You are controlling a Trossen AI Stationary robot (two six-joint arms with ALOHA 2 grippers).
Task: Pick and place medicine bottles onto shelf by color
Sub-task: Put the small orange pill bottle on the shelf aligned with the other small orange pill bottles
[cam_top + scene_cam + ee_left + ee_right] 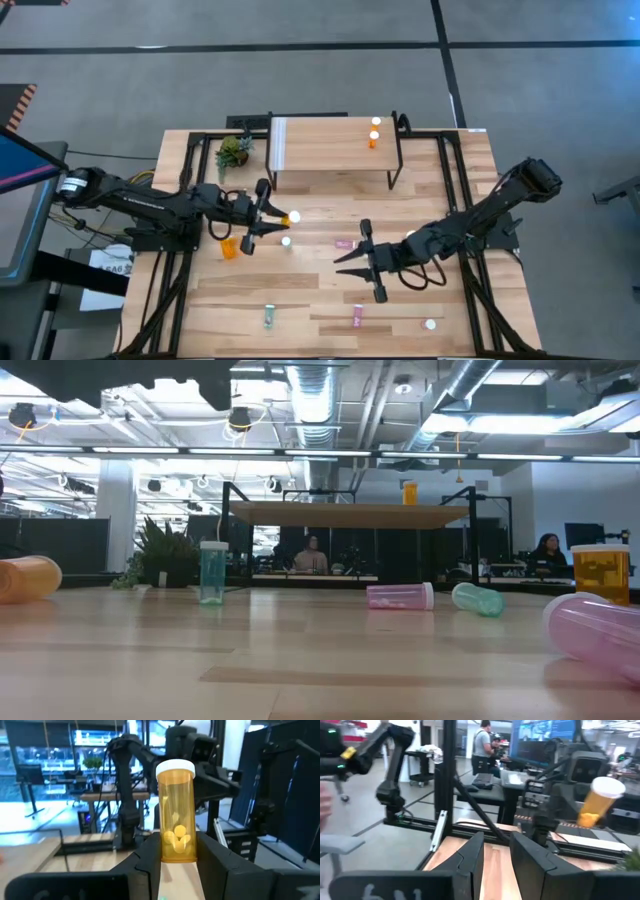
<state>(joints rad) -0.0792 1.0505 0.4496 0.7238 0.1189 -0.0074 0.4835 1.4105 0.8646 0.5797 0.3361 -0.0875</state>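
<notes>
Left gripper (pixel 177 865): fingers clamped on the lower body of an orange medicine bottle (pixel 176 815), translucent amber plastic, white cap, pale pills visible at its base. The bottle's long axis runs upright, square across the fingers' direction, cap end up. In the high view the left gripper (pixel 268 213) sits just in front of the shelf (pixel 330 150), at its white-strip end.

The shelf, light wood top on thin black legs, lies beyond the gripper; two orange bottles (pixel 374 133) already stand at its far end, away from the strip. Judgement: placing by colour means carrying the held bottle up and across toward them.

Right gripper (pixel 364 265): over the table's middle, fingers slightly parted, nothing between them. The left arm is the nearer to the shelf.
</notes>
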